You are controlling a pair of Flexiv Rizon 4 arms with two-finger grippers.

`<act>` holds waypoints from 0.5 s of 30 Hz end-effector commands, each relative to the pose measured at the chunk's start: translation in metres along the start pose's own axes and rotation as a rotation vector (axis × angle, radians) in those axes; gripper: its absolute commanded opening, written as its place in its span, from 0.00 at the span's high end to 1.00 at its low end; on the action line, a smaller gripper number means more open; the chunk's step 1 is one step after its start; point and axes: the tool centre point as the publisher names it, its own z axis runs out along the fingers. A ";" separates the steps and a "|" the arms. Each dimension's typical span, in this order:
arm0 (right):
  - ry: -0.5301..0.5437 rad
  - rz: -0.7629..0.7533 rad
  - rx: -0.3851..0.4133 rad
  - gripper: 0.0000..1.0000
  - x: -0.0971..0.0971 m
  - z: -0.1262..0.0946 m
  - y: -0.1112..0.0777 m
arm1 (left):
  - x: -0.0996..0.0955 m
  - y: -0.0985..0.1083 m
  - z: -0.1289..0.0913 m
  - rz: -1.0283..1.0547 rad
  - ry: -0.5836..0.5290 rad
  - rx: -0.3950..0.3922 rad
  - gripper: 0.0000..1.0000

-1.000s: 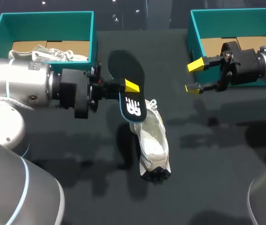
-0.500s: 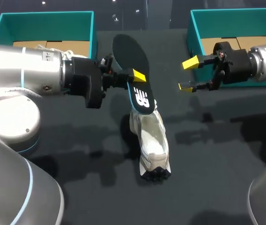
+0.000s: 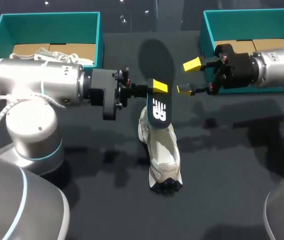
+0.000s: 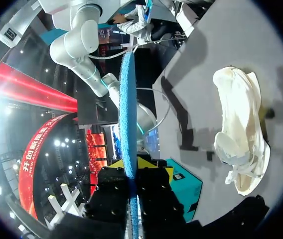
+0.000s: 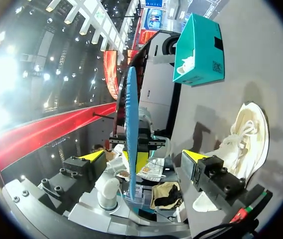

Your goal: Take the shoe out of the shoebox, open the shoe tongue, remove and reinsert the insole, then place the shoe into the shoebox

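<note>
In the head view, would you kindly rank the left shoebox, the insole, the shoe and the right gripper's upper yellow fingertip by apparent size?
1. Left shoebox.
2-3. Insole and shoe: similar length; the insole is held nearer the camera, so unranked.
4. Upper yellow fingertip of the right gripper.

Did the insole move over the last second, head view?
Yes. The insole, clamped in the left hand, has shifted right, toward the open right hand, judged against the shoe, which stayed put on the table.
</note>
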 end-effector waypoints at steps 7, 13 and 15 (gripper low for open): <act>-0.030 -0.015 -0.041 0.30 0.003 0.015 -0.004 | 0.011 0.008 0.033 -0.024 -0.050 -0.028 1.00; -0.013 -0.030 -0.082 0.37 0.002 0.019 -0.005 | 0.014 0.005 0.034 -0.038 -0.060 -0.054 1.00; -0.002 -0.029 -0.087 0.50 0.002 0.020 -0.005 | 0.014 0.005 0.034 -0.041 -0.064 -0.060 1.00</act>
